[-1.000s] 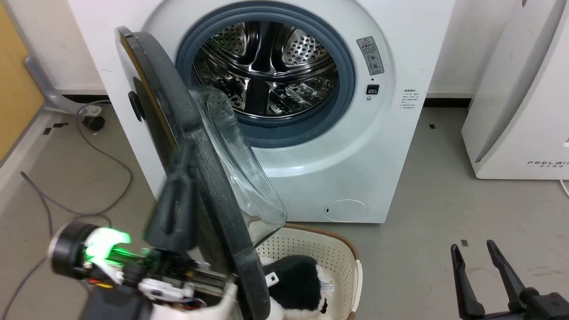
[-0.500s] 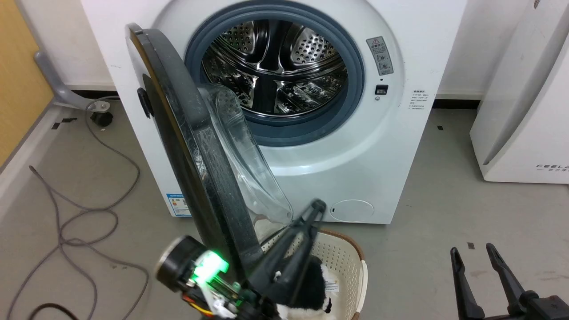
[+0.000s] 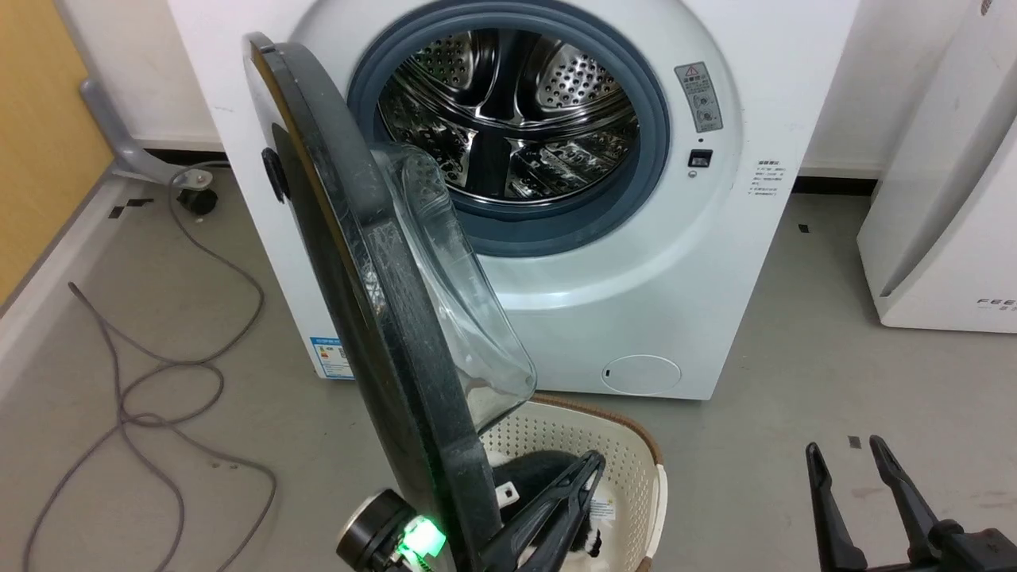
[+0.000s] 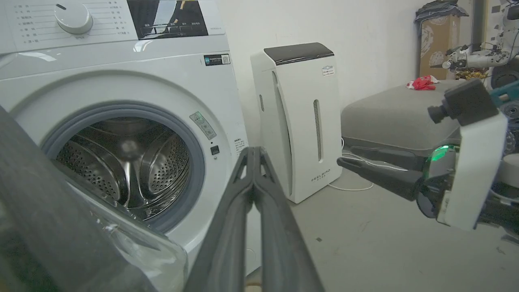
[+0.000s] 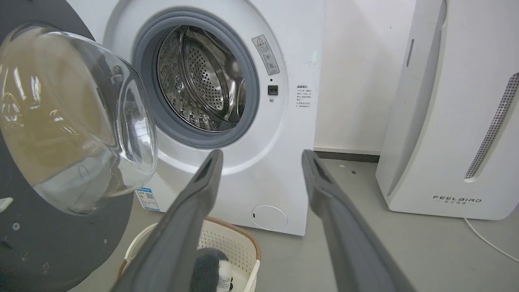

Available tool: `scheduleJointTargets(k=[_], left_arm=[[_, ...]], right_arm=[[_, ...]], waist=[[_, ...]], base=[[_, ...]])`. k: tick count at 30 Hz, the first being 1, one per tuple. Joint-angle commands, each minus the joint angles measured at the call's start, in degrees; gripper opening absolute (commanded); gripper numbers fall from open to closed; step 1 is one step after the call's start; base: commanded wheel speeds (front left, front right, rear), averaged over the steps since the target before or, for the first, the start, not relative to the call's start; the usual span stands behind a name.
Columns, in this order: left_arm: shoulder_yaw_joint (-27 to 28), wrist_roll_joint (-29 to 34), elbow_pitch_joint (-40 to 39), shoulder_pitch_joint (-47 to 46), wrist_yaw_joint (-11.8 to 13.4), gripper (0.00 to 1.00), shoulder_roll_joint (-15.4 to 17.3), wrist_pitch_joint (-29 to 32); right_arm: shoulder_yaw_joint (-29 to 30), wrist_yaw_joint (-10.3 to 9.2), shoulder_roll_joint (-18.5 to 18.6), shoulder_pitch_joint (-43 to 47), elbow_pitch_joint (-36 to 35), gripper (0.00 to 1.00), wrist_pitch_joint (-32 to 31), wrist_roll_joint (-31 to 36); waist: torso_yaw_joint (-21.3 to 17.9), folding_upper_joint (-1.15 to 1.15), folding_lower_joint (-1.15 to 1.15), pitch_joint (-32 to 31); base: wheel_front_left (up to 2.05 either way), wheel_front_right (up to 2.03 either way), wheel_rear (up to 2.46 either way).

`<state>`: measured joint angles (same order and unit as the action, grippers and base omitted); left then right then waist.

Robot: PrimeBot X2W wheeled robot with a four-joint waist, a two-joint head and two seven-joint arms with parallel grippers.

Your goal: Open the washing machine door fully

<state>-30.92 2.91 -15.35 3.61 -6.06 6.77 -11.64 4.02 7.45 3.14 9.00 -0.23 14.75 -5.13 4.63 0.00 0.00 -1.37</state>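
Your left gripper (image 4: 253,151) sits pressed together, empty, beside the washing machine door (image 3: 357,262) — the right gripper (image 3: 844,446) is spread.

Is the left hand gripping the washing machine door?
No, the left hand is shut on nothing, the washing machine door off to its side.

Puts the left gripper (image 3: 589,462) on the inner, glass side of the washing machine door (image 3: 373,302) now, against a blurred spot at the outer face a second ago. Sets it lower than half a second ago too, with the closed fingertips down from beside the glass bowl's bottom edge to over the basket (image 3: 636,445). Cuts more of the wrist off at the picture's bottom edge. Slides the whole head view's scene rightward and mostly slightly up: a camera move, not the washer's. Leaves the door's angle possibly a touch wider, hard to judge with the camera turning.
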Motion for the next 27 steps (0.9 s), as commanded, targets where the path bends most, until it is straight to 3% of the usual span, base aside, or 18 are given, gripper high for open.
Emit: scheduleJointTargets(k=[1, 12, 27], left_arm=[[0.0, -0.4, 1.3, 0.7, 0.6, 0.00, 0.2, -0.4], [3.5, -2.2, 12.2, 0.2, 3.7, 0.00, 0.3, -2.2], [4.0, -3.2, 14.2, 0.1, 5.2, 0.00, 0.7, -2.9]], right_arm=[[0.1, 0.03, -0.3, 0.1, 0.1, 1.00, 0.2, 0.0], [0.2, 0.03, -0.3, -0.3, 0.6, 1.00, 0.2, 0.5], [0.0, 0.03, -0.3, 0.2, 1.0, 1.00, 0.2, -0.2]], waist=[[0.1, 0.00, 0.00, 0.1], [1.0, 0.00, 0.00, 0.8], [7.8, 0.00, 0.00, 1.0]], base=[[0.00, 0.00, 0.00], [0.00, 0.00, 0.00], [0.00, 0.00, 0.00]])
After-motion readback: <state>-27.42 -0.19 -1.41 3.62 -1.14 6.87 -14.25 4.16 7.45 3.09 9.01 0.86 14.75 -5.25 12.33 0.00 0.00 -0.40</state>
